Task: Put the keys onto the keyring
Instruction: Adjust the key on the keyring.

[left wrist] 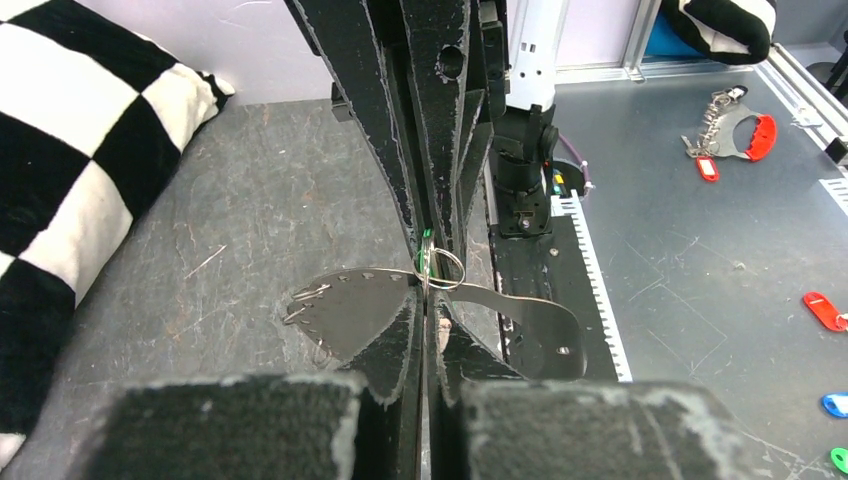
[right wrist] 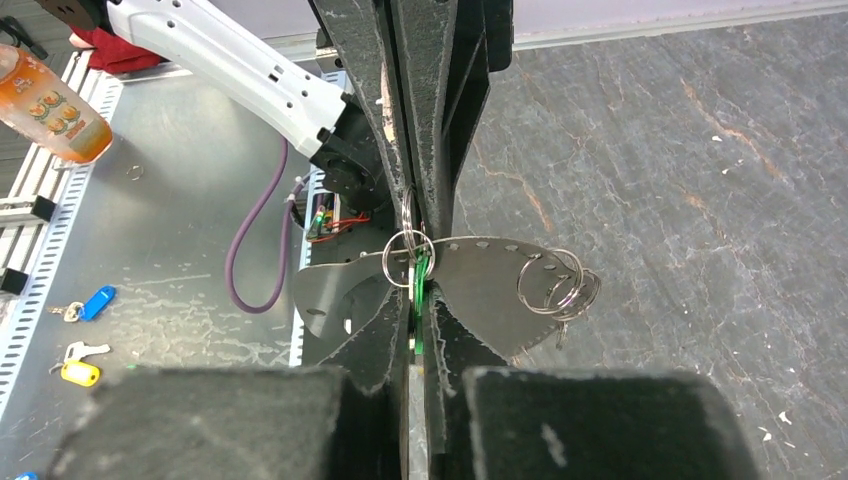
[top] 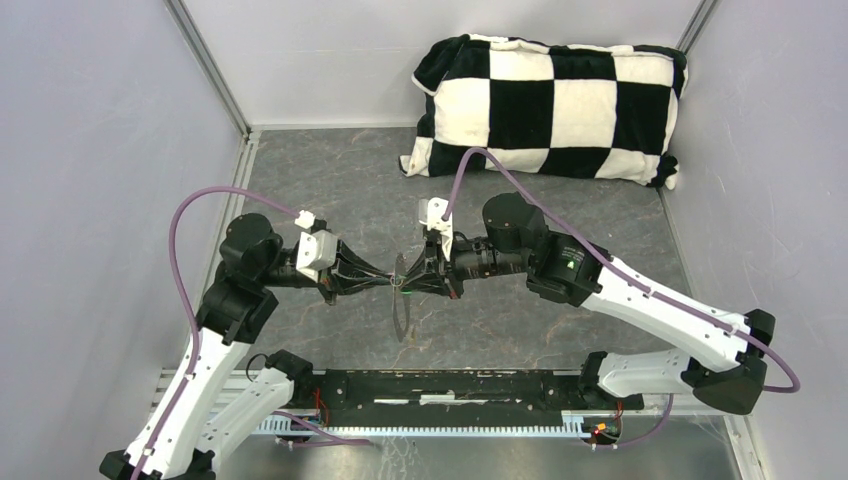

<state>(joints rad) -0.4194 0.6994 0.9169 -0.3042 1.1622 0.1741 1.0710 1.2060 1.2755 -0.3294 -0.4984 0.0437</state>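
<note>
Aloft, right pincer pinches green key (against small ring); left pincer clamps keyring plate.

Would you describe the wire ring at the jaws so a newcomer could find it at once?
In front of the checkered pillow, both arms meet at a flat grey plate. The ring sits on its edge, between the jaws. Unlike the rings clustered at the plate's end, it has a green key beside it.

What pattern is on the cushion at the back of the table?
The cushion has black-and-white checks; the top external view shows it best.
</note>
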